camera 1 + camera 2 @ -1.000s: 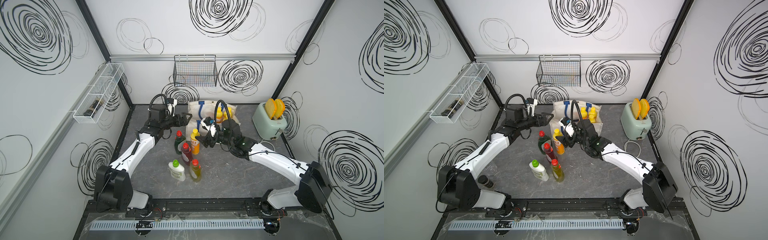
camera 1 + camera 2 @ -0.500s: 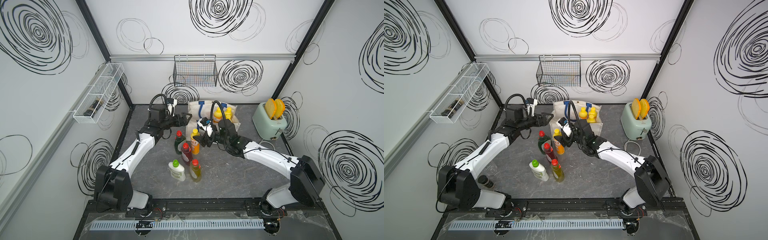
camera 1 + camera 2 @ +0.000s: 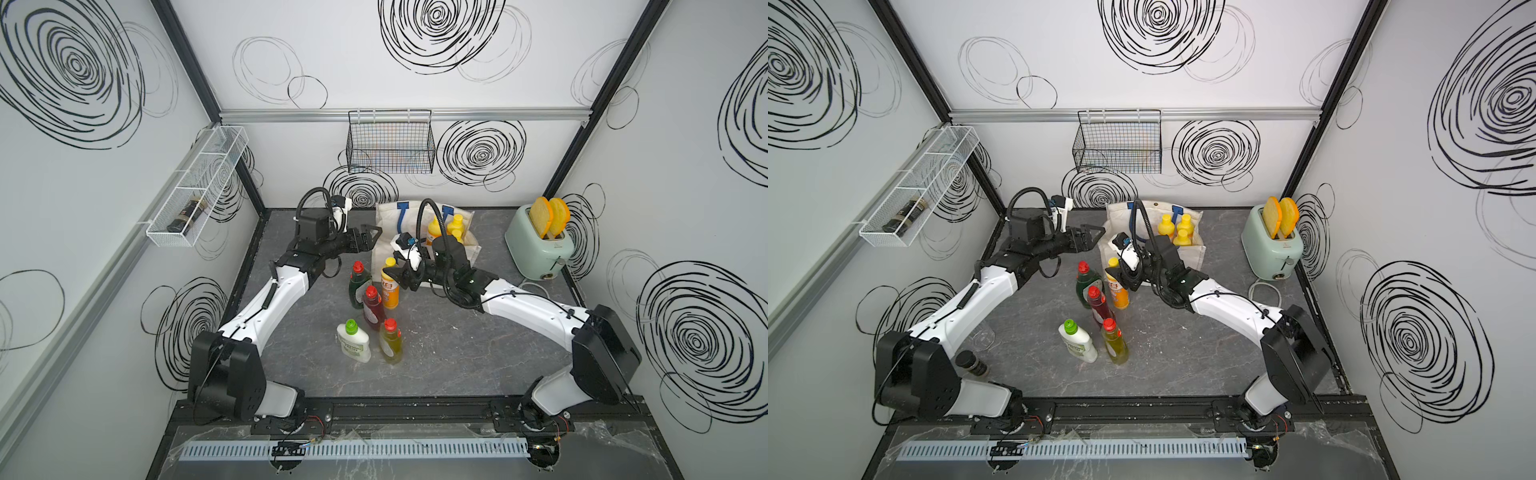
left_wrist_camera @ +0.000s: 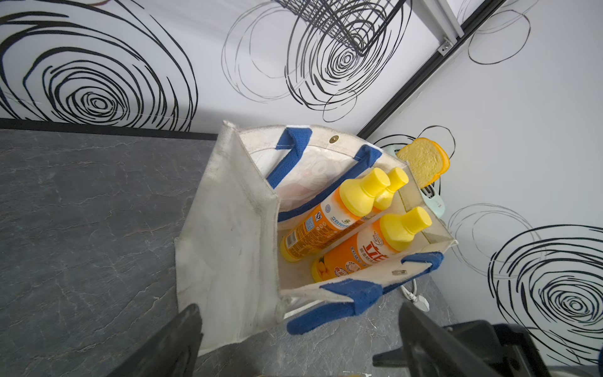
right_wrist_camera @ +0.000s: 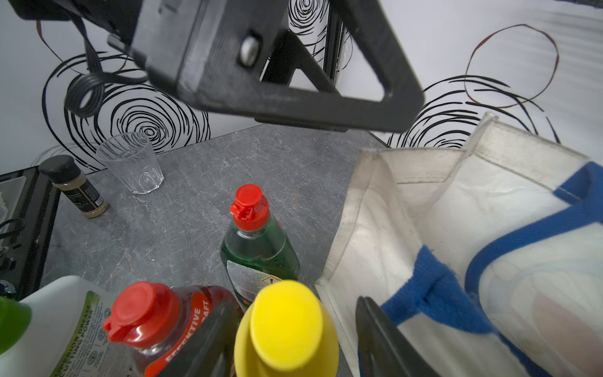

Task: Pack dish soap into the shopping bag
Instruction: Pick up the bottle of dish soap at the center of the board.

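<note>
Right wrist view: our right gripper (image 5: 293,303) straddles orange bottle (image 5: 287,339) beside shopping bag (image 5: 375,228); whether pinching, we cannot tell. Our left gripper (image 4: 298,308) spread wide near bag, bench (image 4: 81,228) back edge.

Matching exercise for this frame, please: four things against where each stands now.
1. white plastic bottle with green cap
2. orange plastic bottle with yellow cap, outside the tote
3. boxy off-white canvas tote bag
4. mint-green toaster

A. holds two bread slices
B. straddled by the right gripper
C. holds three orange bottles
D. beside the yellow-green bottle

Pairs: 1-D, 2-B, 3-C, 4-A
</note>
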Robot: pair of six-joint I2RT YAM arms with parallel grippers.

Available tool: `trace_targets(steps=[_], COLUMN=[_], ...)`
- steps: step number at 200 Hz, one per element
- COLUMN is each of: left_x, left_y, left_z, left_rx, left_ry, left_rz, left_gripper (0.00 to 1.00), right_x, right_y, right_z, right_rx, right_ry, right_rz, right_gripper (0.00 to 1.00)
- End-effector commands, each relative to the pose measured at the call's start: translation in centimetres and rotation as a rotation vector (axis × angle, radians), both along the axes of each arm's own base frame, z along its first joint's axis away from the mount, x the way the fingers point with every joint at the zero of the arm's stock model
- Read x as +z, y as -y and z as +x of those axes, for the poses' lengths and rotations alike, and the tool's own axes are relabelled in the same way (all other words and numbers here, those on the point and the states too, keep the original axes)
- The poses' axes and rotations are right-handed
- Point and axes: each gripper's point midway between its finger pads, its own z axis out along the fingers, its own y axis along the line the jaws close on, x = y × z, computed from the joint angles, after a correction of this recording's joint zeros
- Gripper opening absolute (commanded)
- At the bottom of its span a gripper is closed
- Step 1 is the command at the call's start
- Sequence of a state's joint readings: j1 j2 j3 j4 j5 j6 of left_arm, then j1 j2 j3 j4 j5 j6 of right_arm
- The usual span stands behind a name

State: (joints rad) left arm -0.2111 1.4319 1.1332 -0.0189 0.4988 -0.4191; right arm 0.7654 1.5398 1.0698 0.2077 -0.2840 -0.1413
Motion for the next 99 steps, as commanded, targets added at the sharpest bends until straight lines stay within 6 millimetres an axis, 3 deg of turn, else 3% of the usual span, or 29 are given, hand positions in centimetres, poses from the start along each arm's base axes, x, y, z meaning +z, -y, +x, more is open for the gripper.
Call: trace_targets(steps=[1,48,99], left_x=[2.67,2.6,2.49], left_y=[-0.09,-0.09,-0.02], left_z=[0.06,0.09,0.07], left_rx=[-0.011,-0.01,-0.012], left_ry=[0.082,0.082,0.079], left_rz=[-0.021,-0.021,-0.02], left_gripper=[0.96,0.96,0.96], right_x=[1.78,1.99,1.08], right_y=[-1.04,-0.86,-0.96], right_z=[0.16,0.23,0.41], right_rx=[0.028,0.014,-0.009], right_ry=[0.048,0.064,0.08], right_rz=[0.032,0.021,-0.045], right_gripper=[0.57,0.47,0.44])
